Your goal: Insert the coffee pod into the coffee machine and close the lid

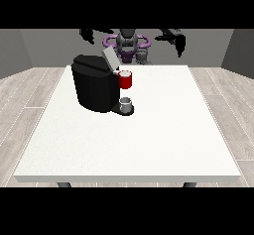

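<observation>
Front view shows our two hands up high at the back, far from the coffee machine [95,86]. Its lid [110,59] stands open. A grey thing [127,103] sits at the machine's foot, well below and ahead of our fingers; we cannot tell if it is the pod. We should reach down slowly with the hand at the view's left [89,34]. The hand at the view's right [179,44] is too small; we cannot tell how any fingers lie.

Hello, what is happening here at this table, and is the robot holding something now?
Nothing is held yet. The robot stands behind the white table with both hands raised: the hand at the view's left and the hand at the view's right are above the far edge. The black coffee machine has its lid open, with a red thing at the machine. A grey thing sits at its base.
</observation>
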Tool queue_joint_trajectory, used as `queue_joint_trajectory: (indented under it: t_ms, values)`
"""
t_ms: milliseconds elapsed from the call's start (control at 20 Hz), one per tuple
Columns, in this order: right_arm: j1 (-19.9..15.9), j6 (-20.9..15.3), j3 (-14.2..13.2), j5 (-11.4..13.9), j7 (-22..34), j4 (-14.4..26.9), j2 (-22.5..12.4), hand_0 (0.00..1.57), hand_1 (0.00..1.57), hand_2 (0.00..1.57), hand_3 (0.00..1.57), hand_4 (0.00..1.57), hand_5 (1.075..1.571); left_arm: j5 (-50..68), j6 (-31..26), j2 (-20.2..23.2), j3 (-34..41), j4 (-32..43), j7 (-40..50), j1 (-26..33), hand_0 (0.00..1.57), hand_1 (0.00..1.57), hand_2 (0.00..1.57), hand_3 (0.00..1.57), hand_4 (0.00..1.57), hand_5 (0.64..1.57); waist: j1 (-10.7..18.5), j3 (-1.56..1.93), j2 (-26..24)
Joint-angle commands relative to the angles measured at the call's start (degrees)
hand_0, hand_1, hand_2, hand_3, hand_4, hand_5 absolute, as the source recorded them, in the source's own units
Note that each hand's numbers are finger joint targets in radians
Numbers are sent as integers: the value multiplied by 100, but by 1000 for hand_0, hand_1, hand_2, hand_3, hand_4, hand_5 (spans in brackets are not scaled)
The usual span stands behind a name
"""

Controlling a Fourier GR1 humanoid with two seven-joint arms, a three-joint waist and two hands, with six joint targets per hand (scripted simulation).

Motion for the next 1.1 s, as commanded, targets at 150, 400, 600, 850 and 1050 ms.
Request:
queue_joint_trajectory:
  t_ms: [150, 400, 600, 850, 1050]
  values:
    - [-665, 60, -265, -112, -100, 663, 31, 0, 0, 0, 0, 0, 1571, 113, 118, 51, -238, -747, 167, 209, 0, 0, 0, 0, 0, 1571, 97, 0, 572]
    - [-581, 114, -8, 84, -186, 745, 203, 0, 0, 0, 0, 0, 1571, 479, 38, 387, -96, -1089, 458, 479, 0, 0, 0, 0, 0, 1571, -219, -1, 532]
    - [-894, 169, -203, 67, -144, 1121, 61, 0, 0, 0, 0, 0, 1571, 571, 234, 358, -198, -1553, 896, 458, 0, 0, 0, 0, 0, 1571, -140, 0, 564]
    - [-1242, 313, -165, 147, -213, 1354, 20, 0, 0, 0, 0, 0, 1571, 364, 416, 212, -407, -1400, 207, 712, 0, 0, 0, 0, 0, 1571, -198, -1, 827]
    - [-1613, 244, -352, 151, -50, 1656, -100, 0, 0, 0, 0, 0, 1571, 436, 333, 248, -512, -1637, 399, 901, 0, 0, 0, 0, 0, 1571, -5, -1, 786]
